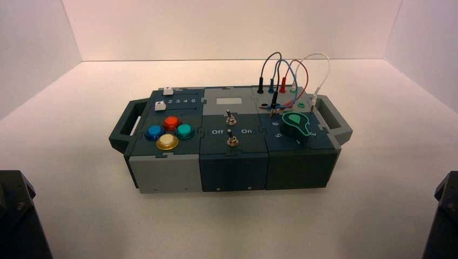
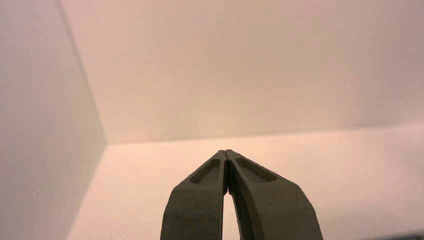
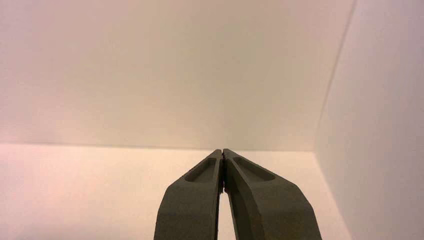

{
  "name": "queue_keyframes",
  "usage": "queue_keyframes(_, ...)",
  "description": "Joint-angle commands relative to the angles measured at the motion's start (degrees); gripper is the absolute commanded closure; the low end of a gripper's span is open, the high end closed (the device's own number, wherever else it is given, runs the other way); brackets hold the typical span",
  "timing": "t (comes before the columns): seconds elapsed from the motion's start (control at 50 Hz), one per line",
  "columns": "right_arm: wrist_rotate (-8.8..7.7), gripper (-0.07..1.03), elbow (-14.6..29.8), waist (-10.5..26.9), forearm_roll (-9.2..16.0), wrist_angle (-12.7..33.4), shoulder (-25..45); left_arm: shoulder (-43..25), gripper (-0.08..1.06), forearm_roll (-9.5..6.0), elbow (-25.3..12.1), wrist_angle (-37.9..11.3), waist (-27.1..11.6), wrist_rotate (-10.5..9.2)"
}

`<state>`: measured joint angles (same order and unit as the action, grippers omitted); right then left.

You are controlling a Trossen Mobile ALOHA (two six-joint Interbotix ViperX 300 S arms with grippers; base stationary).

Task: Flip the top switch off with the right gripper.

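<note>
1. The tiny silvery metal top switch [image 1: 229, 115] stands on the dark box's [image 1: 232, 162] middle panel, behind its twin toggle [image 1: 232, 139].
2. The black tapering right gripper [image 3: 222, 151], parked away from the box, has its fingers pressed together, empty.
3. The left gripper [image 2: 226, 152] is likewise closed and empty.

the left gripper [image 2: 226, 152] is seen from its own wrist, pointed across a bare pale worktop [image 2: 325, 165] toward the enclosure's corner. its two tapering fingers [image 2: 200, 200] are pressed together at the tips, forming a narrow wedge point, with only a thin slit of light left between them lower down. a shallow recess is moulded into the outer face of each finger. nothing is held. a plain back wall [image 2: 240, 65] is met by a side wall [image 2: 40, 115] along a slanting seam, and both are joined by the worktop at a soft edge behind the fingertips.
</note>
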<state>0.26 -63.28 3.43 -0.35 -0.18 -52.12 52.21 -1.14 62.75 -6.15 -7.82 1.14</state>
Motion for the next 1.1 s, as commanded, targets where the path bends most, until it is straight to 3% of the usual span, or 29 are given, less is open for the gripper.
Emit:
queue_keyframes(0.02, 0.09, 0.99, 2.6, 1.9, 0.2, 2.3, 0.7, -0.8, 1.01, -0.35, -2.5, -1.8, -2.5, 0.09)
queue_keyframes(0.54, 0.7, 0.99, 5.0, 10.2, 1.8, 12.8, 0.7, -5.2, 1.01, -1.41, -2.7, -8.9, -10.5, -0.79)
queue_keyframes(0.94, 0.7, 0.99, 5.4, 10.8, 2.2, 20.1, 1.7, -10.5, 1.01, -1.93, -3.3, -11.6, -15.5, -0.88)
queue_keyframes(1.1, 0.7, 0.99, 5.4, 14.1, 2.8, 21.3, 1.8, -14.5, 1.01, -1.93, -3.7, -12.1, -15.6, -0.79)
